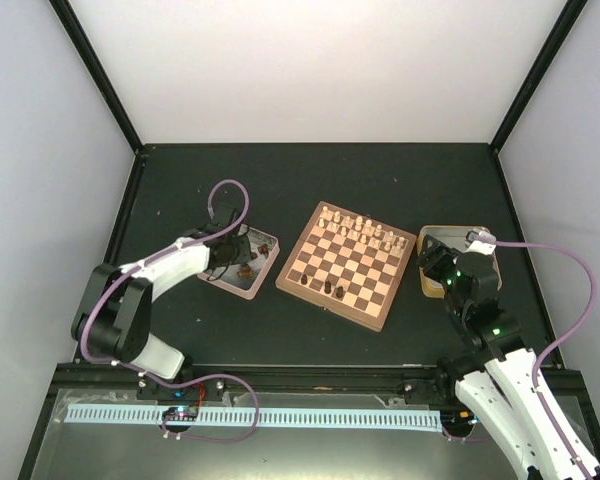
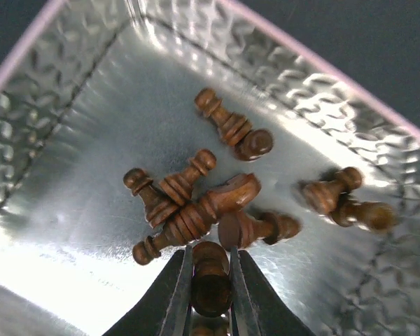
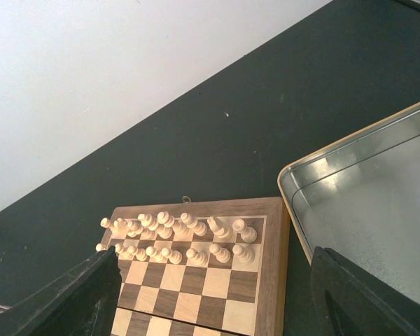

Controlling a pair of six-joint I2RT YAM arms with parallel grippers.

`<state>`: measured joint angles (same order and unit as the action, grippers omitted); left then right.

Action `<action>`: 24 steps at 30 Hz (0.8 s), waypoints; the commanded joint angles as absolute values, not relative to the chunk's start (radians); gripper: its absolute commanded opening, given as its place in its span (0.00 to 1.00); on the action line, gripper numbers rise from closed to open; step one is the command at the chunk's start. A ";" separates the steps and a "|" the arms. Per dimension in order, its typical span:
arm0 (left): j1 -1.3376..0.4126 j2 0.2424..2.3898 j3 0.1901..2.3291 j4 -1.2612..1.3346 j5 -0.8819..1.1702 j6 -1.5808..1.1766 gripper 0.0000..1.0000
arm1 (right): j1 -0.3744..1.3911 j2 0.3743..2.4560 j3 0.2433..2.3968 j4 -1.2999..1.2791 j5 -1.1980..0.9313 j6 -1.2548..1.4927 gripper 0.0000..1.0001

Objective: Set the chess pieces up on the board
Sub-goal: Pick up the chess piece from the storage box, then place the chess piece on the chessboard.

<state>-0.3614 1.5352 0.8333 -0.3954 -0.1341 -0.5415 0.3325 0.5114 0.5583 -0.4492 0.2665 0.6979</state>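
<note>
In the left tray (image 2: 70,84), my left gripper (image 2: 210,248) is closed almost fully on one dark piece (image 2: 211,281), which it clamps from both sides. Just in front of the tips the other dark pieces (image 2: 196,203) lie in a heap, on their sides and touching each other. Two more lie apart at the right. The heap is very close to the held one and crowds the tips.

The top view shows the board (image 1: 345,265) on the desk, just right of this tray. It has cream pieces (image 1: 358,228) on its two far rows and a few dark ones on its near side. My right gripper (image 3: 215,257) is wide open and holds nothing. It hangs over the right tray (image 3: 336,150) beside the board, and its own camera shows that tray's shiny bottom.
</note>
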 commanded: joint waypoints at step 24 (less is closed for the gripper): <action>-0.660 1.208 0.928 -0.364 0.145 -0.424 0.12 | 0.337 0.491 0.557 -0.440 0.286 0.712 0.75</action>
